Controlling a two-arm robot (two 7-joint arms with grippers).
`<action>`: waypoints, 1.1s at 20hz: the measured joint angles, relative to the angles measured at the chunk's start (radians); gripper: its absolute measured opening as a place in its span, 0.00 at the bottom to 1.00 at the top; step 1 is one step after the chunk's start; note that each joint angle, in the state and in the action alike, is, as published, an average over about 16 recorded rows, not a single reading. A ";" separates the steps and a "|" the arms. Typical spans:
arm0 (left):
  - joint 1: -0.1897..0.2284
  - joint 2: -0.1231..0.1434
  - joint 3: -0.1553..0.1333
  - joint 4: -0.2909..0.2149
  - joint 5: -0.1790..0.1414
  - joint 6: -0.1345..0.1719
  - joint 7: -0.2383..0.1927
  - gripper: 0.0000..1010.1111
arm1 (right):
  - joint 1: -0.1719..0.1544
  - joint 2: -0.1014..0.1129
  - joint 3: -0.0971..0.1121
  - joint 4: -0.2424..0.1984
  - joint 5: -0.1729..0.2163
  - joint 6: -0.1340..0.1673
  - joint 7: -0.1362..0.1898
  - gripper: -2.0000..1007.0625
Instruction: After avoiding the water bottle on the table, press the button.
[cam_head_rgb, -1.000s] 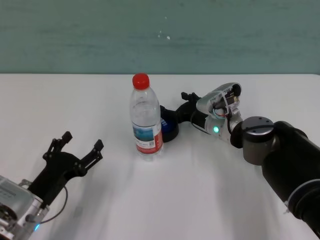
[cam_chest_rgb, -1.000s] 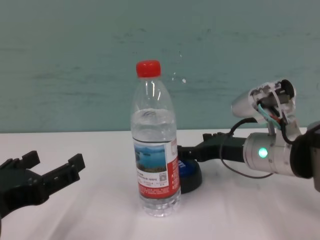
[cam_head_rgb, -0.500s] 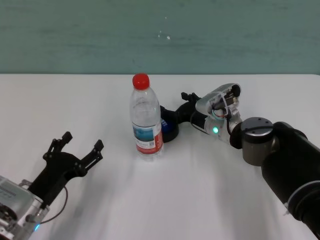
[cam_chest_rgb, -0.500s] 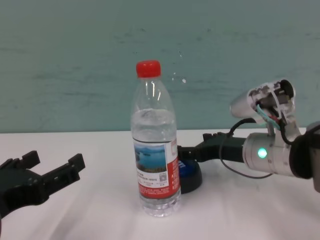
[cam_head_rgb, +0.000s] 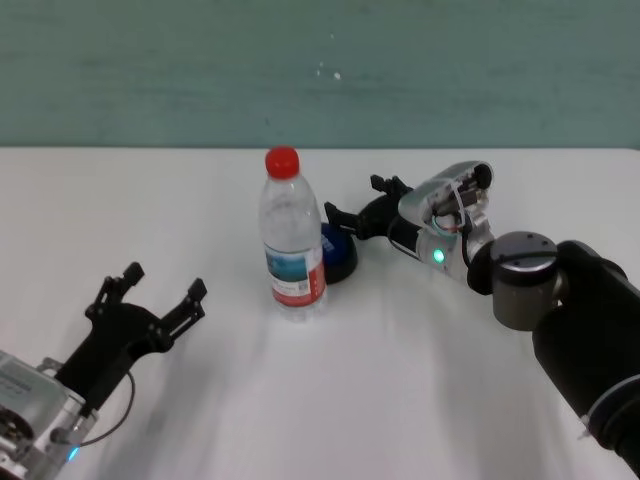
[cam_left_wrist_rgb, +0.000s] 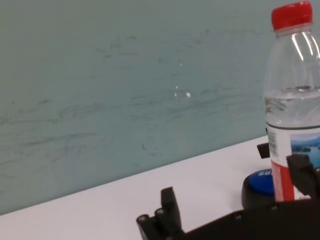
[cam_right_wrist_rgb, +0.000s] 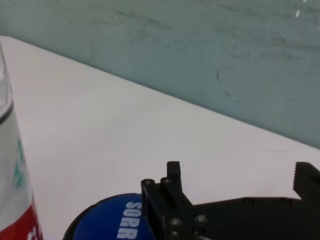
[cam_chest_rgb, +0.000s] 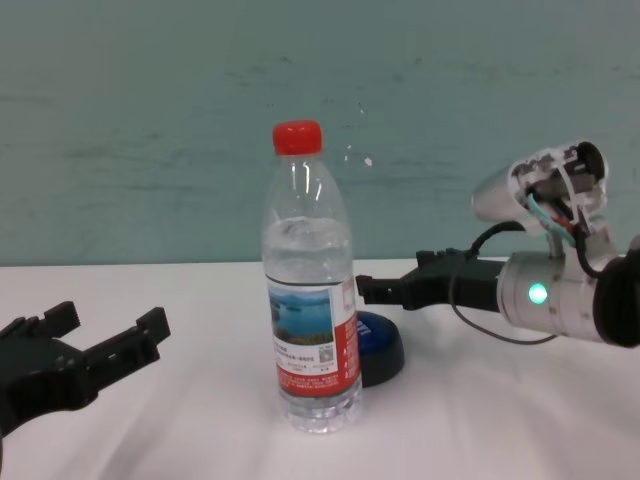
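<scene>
1. The right pincer (cam_head_rgb: 362, 203) hangs in the air just above and beside the button (cam_head_rgb: 337, 255), on the button's right side. Its two black fingers (cam_right_wrist_rgb: 167, 192) are spread apart with nothing between them, and in the chest view the tips sit clear of the blue dome.
2. The button is a low round piece with a blue top and a black base, resting on the white counter (cam_head_rgb: 420, 380) directly behind the water bottle (cam_head_rgb: 292, 235). White letters are printed on the dome; in the right wrist view only "SORR" can be read before the finger covers the rest.
3. The water bottle stands upright in front of the button and very near it; whether the two touch cannot be told. It is clear plastic with a red screw cap, water filling most of it, and a red-and-white label carrying a blue lake picture. Small print and a square code sit on the label, too fine to read.
4. The left pincer (cam_head_rgb: 148, 292) hovers low over the counter's near left part, well apart from the bottle, its fingers wide open and holding nothing.
</scene>
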 joint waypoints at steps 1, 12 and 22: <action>0.000 0.000 0.000 0.000 0.000 0.000 0.000 1.00 | -0.005 0.003 0.001 -0.010 0.000 0.003 -0.003 1.00; 0.000 0.000 0.000 0.000 0.000 0.000 0.000 1.00 | -0.081 0.032 0.020 -0.127 0.004 0.033 -0.041 1.00; 0.000 0.000 0.000 0.000 0.000 0.000 0.000 1.00 | -0.174 0.055 0.052 -0.246 0.014 0.053 -0.087 1.00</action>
